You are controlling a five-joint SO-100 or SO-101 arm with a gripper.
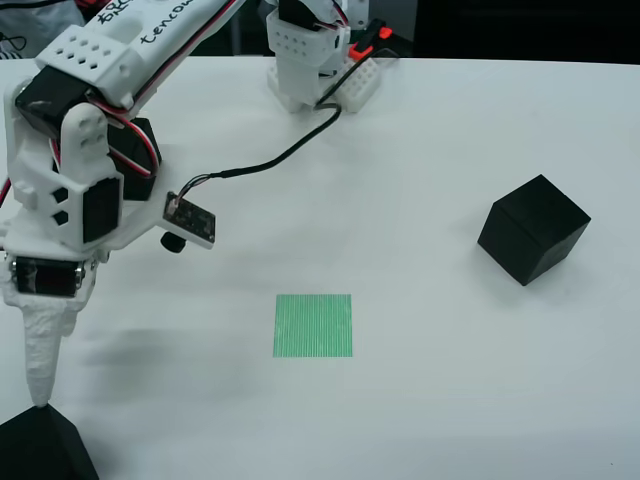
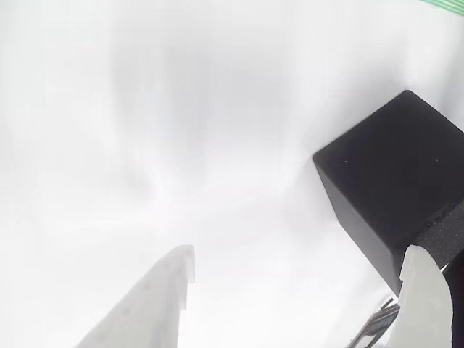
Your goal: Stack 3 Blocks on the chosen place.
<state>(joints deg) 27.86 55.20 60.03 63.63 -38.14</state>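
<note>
In the view from above, a white table (image 1: 450, 380) holds a flat green square (image 1: 313, 325) with thin stripes, lying near the middle and a bit toward the front. Nothing sits on the green square. One black block (image 1: 533, 229) stands on the table far off to the right of the green square, turned so a corner points to the front. A second black block (image 1: 38, 447) sits at the bottom left corner of this view, well apart from the green square, and part of it is cut off by the edge. The white robot arm (image 1: 75, 150) reaches down on the left side. Its gripper (image 1: 40, 385) hangs right over that second block, and one long white finger (image 1: 42, 345) comes down to the top of the block. A small circuit board (image 1: 190, 218) hangs off the arm, with a black cable (image 1: 285, 155) running back to the arm's base (image 1: 315, 60) at the top of the table. In the view that rides on the gripper, the two white fingers (image 2: 156, 301) are spread wide apart. The black block (image 2: 395, 188) is on the right side, and the right finger lies against its edge. The left finger is far from the block, with bare white table (image 2: 181, 130) between them. The gripper is not squeezing the block. A tiny bit of the green square (image 2: 448, 3) peeks in at the top right corner.
</note>
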